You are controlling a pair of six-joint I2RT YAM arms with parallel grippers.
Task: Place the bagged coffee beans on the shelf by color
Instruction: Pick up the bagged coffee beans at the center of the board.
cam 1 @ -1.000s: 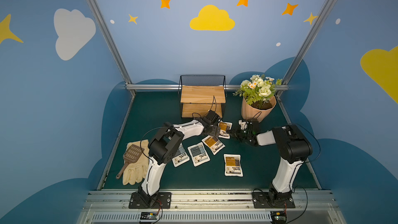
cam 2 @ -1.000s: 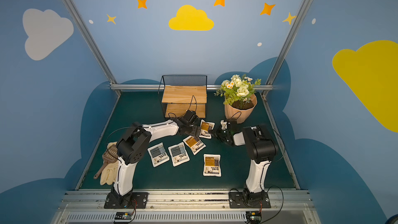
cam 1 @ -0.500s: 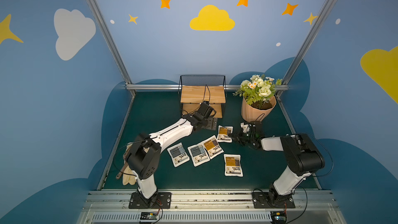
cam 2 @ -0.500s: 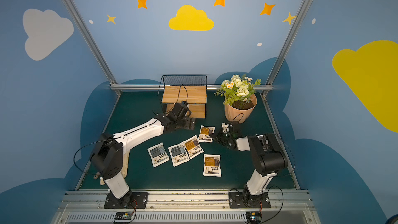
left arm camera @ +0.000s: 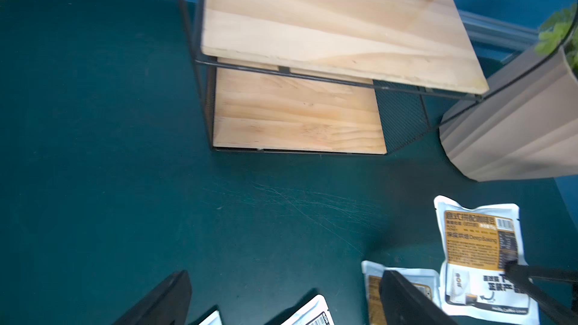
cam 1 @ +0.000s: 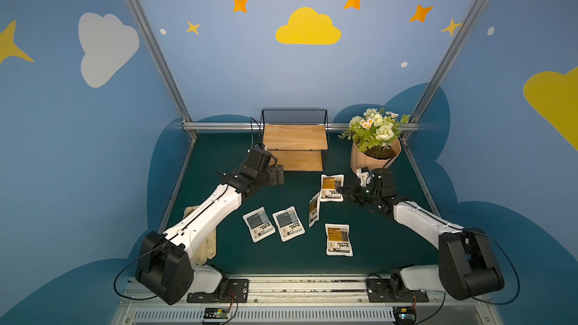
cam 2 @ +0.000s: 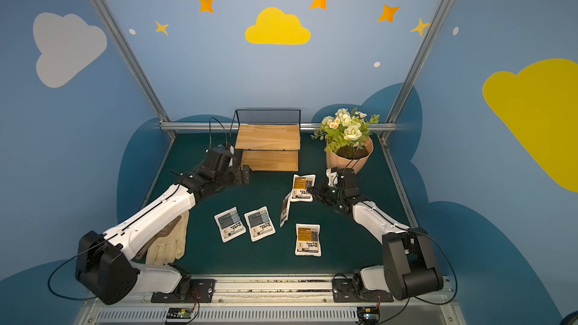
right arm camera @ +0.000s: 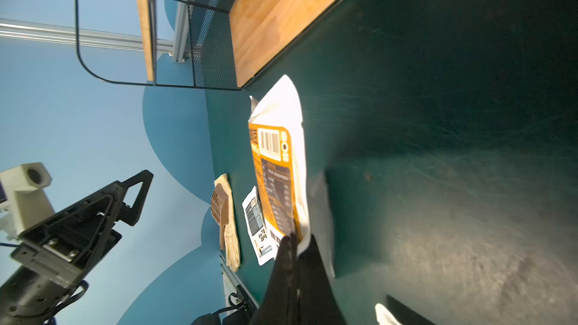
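My right gripper (cam 1: 342, 190) (right arm camera: 292, 240) is shut on the right edge of an orange-panelled coffee bag (cam 1: 331, 184) (right arm camera: 275, 164), just in front of the flower pot. The pinched side is lifted a little off the mat. A second orange bag (cam 1: 313, 209) stands tipped on its edge, and a third (cam 1: 338, 239) lies flat nearer the front. Two grey-blue bags (cam 1: 259, 224) (cam 1: 287, 223) lie side by side left of them. My left gripper (cam 1: 280, 175) (left arm camera: 284, 273) is open and holds nothing, by the front left corner of the shelf (cam 1: 295, 137) (left arm camera: 312, 26). Both shelf boards are bare.
A tan flower pot (cam 1: 375, 159) with white flowers stands right of the shelf, close behind my right gripper. Cream gloves (cam 2: 167, 242) and a brown scoop lie at the front left under my left arm. Aluminium rails edge the green mat.
My left gripper has pulled away from the bags, leftward to the shelf's front corner. Both arms have stretched out lower. The middle orange bag, flat before, now stands on its edge.
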